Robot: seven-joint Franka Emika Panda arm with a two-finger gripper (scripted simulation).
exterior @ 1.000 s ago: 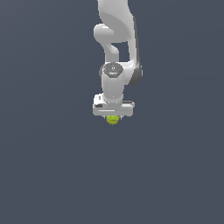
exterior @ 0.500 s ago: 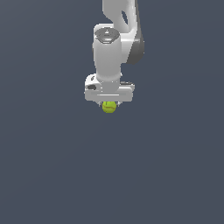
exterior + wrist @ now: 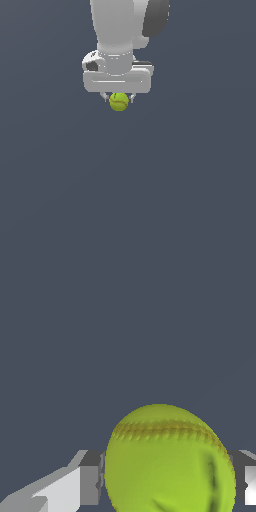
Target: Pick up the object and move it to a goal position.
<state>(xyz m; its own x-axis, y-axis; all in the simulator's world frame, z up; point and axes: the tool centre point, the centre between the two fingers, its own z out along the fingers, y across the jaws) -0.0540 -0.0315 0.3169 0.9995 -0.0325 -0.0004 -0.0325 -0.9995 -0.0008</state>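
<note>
The small yellow-green ball [image 3: 119, 102] with a thin reddish stitch seam sits between the two short fingers of my white gripper [image 3: 119, 97], held up off the grey surface. The gripper is shut on it, one finger on each side. In the wrist view the ball [image 3: 167, 461] fills the space between the fingers, with a grey-white finger [image 3: 87, 481] pressed against each side. The arm rises out of the top of the exterior view.
A plain dark grey surface [image 3: 128, 190] fills the exterior view around and below the gripper. No other object or marker shows.
The gripper has risen with the ball in it and looms larger in the exterior view. The ball stays held between the fingers.
</note>
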